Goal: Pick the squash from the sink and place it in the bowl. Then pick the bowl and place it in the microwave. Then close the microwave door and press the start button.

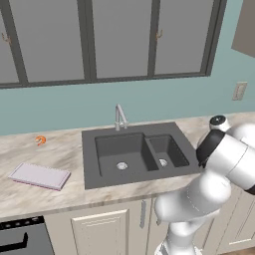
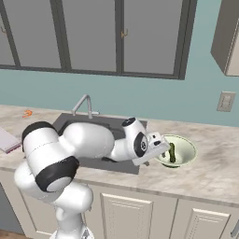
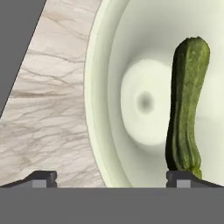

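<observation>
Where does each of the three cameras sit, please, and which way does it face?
Left base view: behind the arm to its left, looking forward and down at the sink and tap; the arm's white links rise at lower right.
Right base view: behind the arm to its right, facing the counter; the arm reaches from lower left toward the bowl holding the squash.
Hand view: on the hand, looking down into the bowl at the squash; the open gripper shows its tips.
Shared: both base views show sink and tap.

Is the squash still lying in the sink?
No, the squash lies inside the bowl on the counter, and both sink basins hold only drains.
</observation>
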